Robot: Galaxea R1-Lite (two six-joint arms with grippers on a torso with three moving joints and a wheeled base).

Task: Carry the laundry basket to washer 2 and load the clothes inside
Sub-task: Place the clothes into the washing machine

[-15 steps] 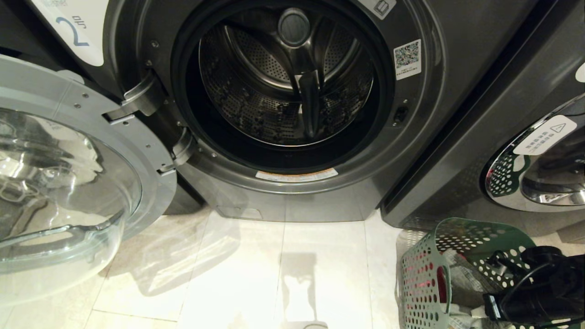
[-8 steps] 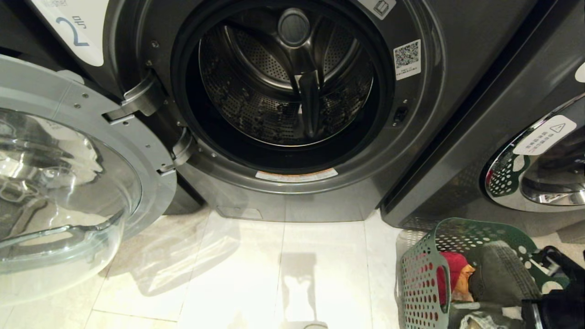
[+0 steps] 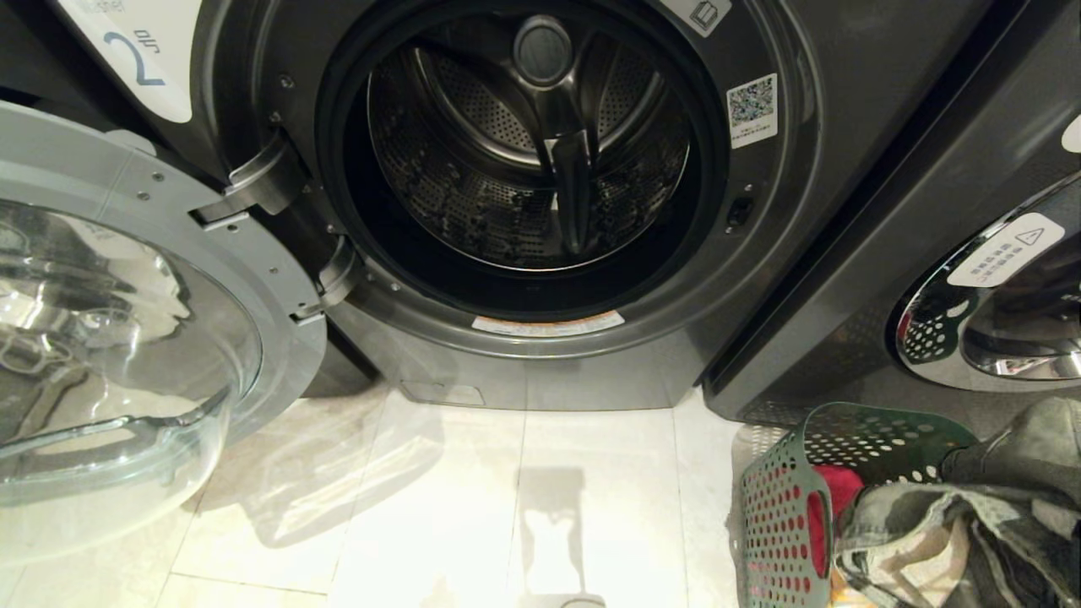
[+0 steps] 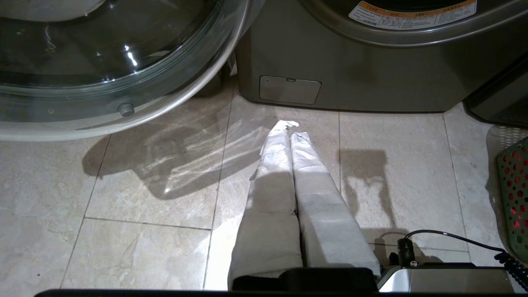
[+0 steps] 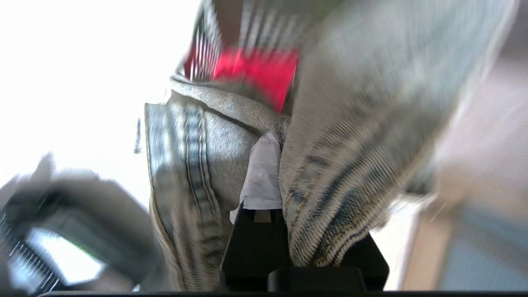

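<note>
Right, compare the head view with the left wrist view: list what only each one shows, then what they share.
Head view only: washer 2's open drum, its numeral label, the neighbouring washer, and denim clothes lifted above the laundry basket.

Left wrist view only: the left gripper, shut, hanging over the floor, and the washer's small service flap.

Both: the swung-open glass door, the tiled floor, the green basket, and the orange warning sticker.

The faded denim garment [image 3: 971, 523] has been lifted out of the laundry basket [image 3: 781, 515] and now hangs above its rim. It is clamped in the right claw [image 5: 272, 165], apparently by a fold; the view is blurred. The red garment [image 3: 836, 490] is still partly visible.
</note>
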